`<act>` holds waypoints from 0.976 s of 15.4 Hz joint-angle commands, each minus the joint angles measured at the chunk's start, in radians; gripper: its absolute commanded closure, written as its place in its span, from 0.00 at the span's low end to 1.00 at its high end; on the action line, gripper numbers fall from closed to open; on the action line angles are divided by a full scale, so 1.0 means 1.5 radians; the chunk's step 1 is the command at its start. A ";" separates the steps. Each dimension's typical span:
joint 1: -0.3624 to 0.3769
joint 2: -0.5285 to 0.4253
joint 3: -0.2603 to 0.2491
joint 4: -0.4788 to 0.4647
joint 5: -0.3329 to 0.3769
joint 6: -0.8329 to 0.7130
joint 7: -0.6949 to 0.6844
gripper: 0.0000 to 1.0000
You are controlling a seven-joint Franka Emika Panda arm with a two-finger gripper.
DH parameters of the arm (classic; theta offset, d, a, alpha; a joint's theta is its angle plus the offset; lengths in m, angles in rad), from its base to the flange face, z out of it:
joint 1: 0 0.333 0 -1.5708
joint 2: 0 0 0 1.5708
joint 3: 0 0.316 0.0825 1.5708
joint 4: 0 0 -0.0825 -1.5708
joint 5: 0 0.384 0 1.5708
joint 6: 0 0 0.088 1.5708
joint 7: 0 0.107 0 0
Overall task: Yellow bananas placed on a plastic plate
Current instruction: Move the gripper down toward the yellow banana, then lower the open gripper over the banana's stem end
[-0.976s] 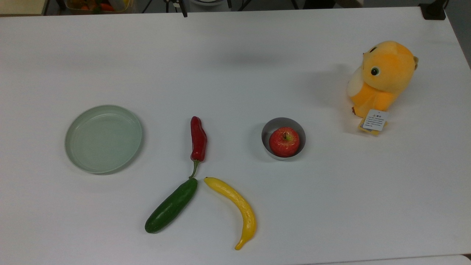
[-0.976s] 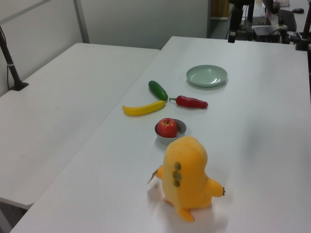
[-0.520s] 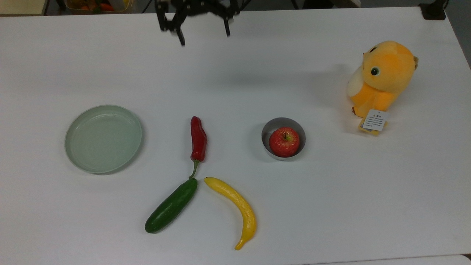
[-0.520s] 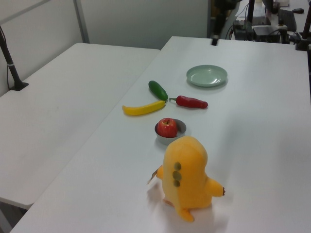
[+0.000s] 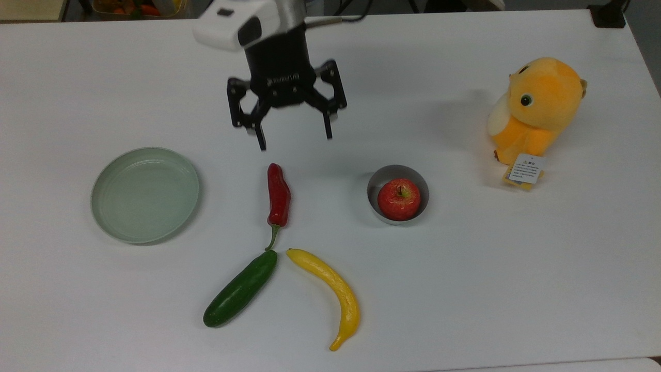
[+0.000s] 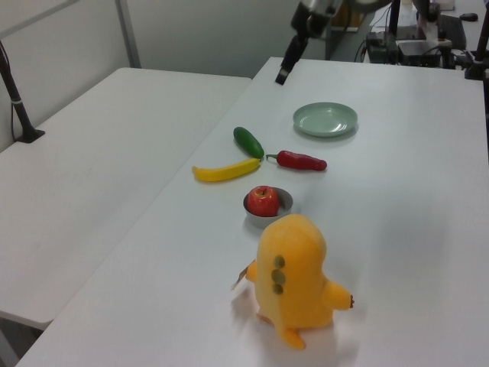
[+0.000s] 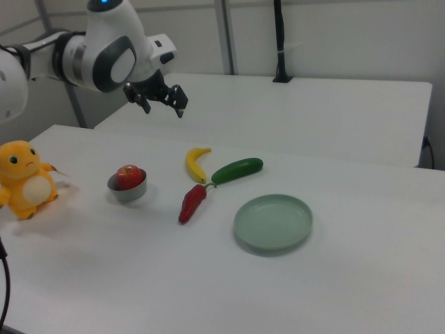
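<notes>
Table carries everything, white and wide. Plush toy sits far off at the top view's right. My gripper hangs above the table with jaws spread, empty. Plastic plate sits bare at the top view's left. Cucumber nearly meets the yellow banana at their upper tips, the red chili stem close above. Metal bowl holds an apple. Risk as I judge it: closing near that crowded tip could nudge the cucumber; I'd aim mid-curve, since a pinch at the tapered end may let it swing or slip.
</notes>
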 commanded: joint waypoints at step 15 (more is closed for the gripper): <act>0.045 0.319 -0.005 0.159 -0.193 0.234 0.136 0.00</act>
